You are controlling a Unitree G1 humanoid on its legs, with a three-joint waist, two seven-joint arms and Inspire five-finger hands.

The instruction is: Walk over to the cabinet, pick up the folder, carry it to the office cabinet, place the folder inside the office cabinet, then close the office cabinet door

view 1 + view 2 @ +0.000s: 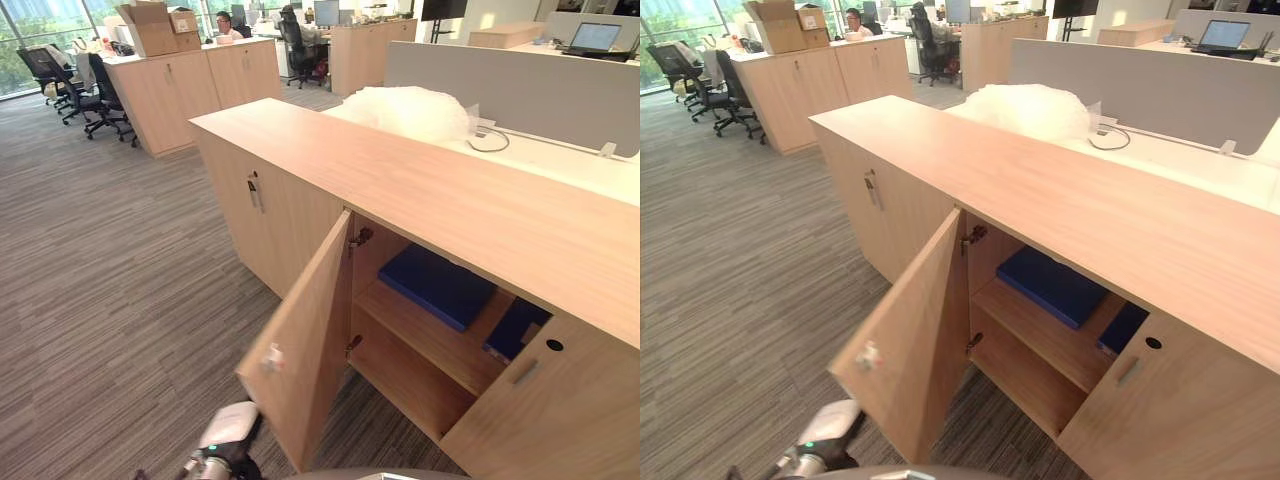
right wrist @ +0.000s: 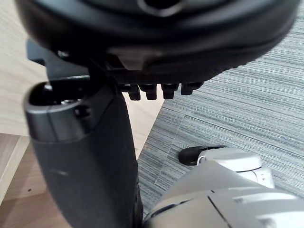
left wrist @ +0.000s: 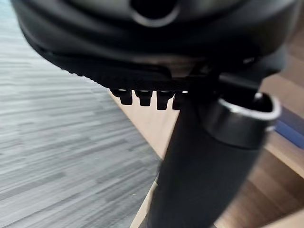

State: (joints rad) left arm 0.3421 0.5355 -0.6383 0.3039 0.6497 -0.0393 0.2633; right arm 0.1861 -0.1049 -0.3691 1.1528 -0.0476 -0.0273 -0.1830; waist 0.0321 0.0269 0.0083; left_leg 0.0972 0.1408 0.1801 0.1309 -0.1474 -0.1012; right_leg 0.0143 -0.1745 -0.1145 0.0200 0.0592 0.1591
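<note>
Overhead, folder lies shelved; close-up, left hand and right hand fingers hang relaxed.

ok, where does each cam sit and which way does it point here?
Left eye: on the head, looking down at the office cabinet, its open door and the blue folder on the shelf; left arm at the bottom edge.
Right eye: beside it, same scene and arm.
Left wrist: along the left robot hand, at carpet and shelf.
Right wrist: along the right robot hand, at carpet and cabinet.
Shared: left wrist also catches the folder's blue edge.
</note>
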